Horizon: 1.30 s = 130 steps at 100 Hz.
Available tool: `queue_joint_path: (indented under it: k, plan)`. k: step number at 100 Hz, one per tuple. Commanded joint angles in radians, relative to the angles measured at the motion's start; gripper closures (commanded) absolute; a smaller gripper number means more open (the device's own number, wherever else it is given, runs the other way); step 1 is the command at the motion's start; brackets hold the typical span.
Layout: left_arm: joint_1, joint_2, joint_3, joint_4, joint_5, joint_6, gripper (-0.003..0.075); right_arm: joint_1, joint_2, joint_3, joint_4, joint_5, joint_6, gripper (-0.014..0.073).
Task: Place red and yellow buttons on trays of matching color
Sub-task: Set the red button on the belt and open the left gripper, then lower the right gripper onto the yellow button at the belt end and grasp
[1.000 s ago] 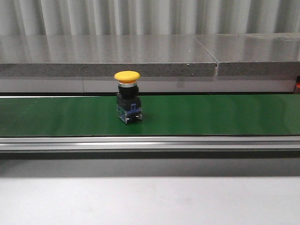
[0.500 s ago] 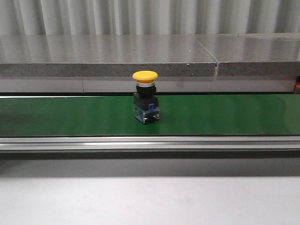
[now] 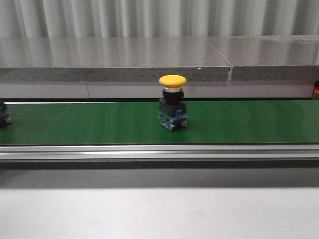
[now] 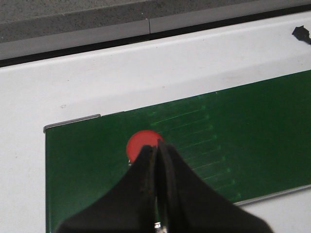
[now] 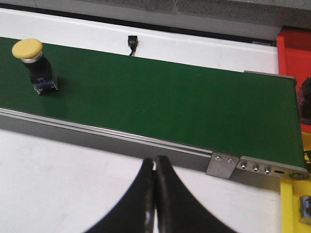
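Note:
A yellow button (image 3: 172,80) with a black and blue base stands upright on the green conveyor belt (image 3: 249,122), near its middle. It also shows in the right wrist view (image 5: 27,50), far from my right gripper (image 5: 155,161), which is shut and empty over the white table in front of the belt. A red button (image 4: 140,144) sits on the belt near its end. My left gripper (image 4: 156,146) is shut and empty above it, partly hiding its cap. A red tray (image 5: 294,53) and a yellow tray (image 5: 290,206) lie past the belt's other end.
The belt's metal side rail (image 3: 159,152) runs along the front, with a bracket (image 5: 222,165) at its end. A grey stone ledge (image 3: 114,62) stands behind. A dark object (image 3: 3,113) shows at the belt's left edge. A small black connector (image 5: 131,42) lies behind the belt.
The yellow button has moved to the right along the belt. A dark object has come into view at the belt's left edge.

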<state>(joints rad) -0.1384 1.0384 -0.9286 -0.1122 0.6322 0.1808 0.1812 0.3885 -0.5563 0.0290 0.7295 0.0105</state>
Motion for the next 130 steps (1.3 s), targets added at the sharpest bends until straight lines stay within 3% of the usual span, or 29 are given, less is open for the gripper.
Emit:
queue_joint_path:
  k: [1,46,85,97,116,123,130]
  plan:
    - [-0.008,-0.079,0.029,-0.007,-0.098,0.001,0.0741,0.001,0.006,-0.024,0.003,-0.067,-0.010,0.0673]
    - [-0.008,-0.383,0.268,-0.007,-0.101,0.001,0.0741,0.001,0.044,-0.041,0.000,-0.060,-0.010,0.0673]
    - [-0.008,-0.458,0.285,-0.007,-0.098,0.001,0.0741,0.015,0.390,-0.274,0.004,0.007,-0.063,0.0652]
    - [-0.008,-0.458,0.285,-0.007,-0.098,0.001,0.0741,0.042,0.512,-0.385,0.004,0.047,-0.063,0.0526]
    - [-0.008,-0.458,0.285,-0.007,-0.098,0.001,0.0741,0.099,0.691,-0.544,0.013,0.132,-0.063,0.0137]
    - [-0.008,-0.458,0.285,-0.007,-0.098,0.001,0.0741,0.110,0.751,-0.592,0.030,0.167,-0.063,0.0060]
    - [-0.008,-0.458,0.285,-0.007,-0.098,0.001,0.0741,0.110,0.810,-0.636,0.064,0.215,-0.062,0.0055]
